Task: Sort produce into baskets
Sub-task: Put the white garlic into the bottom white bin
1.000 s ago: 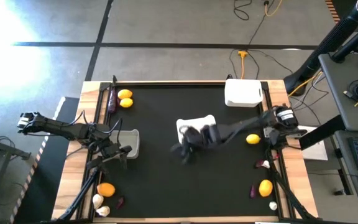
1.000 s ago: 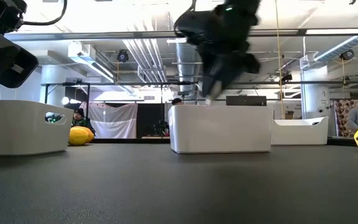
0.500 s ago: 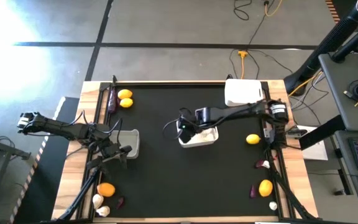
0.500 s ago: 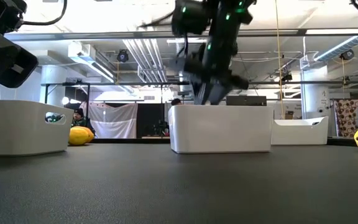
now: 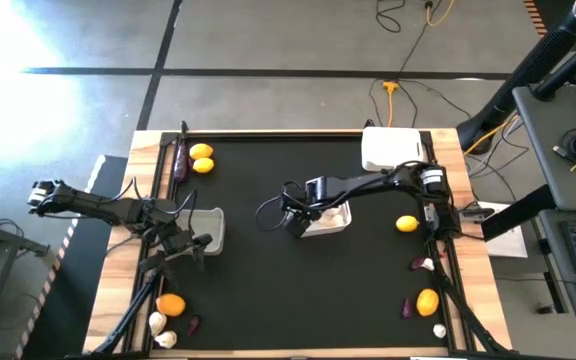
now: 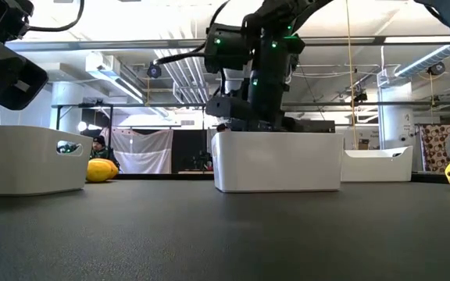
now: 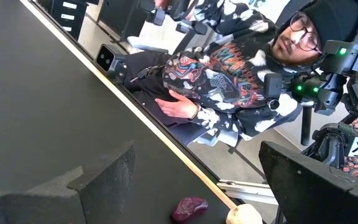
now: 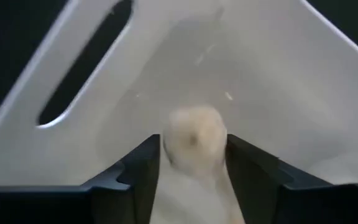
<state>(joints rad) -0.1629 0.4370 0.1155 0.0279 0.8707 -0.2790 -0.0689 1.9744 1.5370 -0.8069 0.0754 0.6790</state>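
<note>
The right arm is reaching from the right edge of the high view toward the frame's centre, its wrist bending down so the right gripper (image 5: 303, 217) is pointing low there, and its fingers (image 8: 143, 168) are clamping a pale bulb (image 8: 195, 140) between them. The left gripper (image 5: 194, 243) is waiting at the left-centre of the high view, fingers spread apart.

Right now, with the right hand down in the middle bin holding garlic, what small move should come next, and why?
Probably open the right hand: the garlic sits between its fingers, already inside the middle bin, so release should drop it in.
</note>
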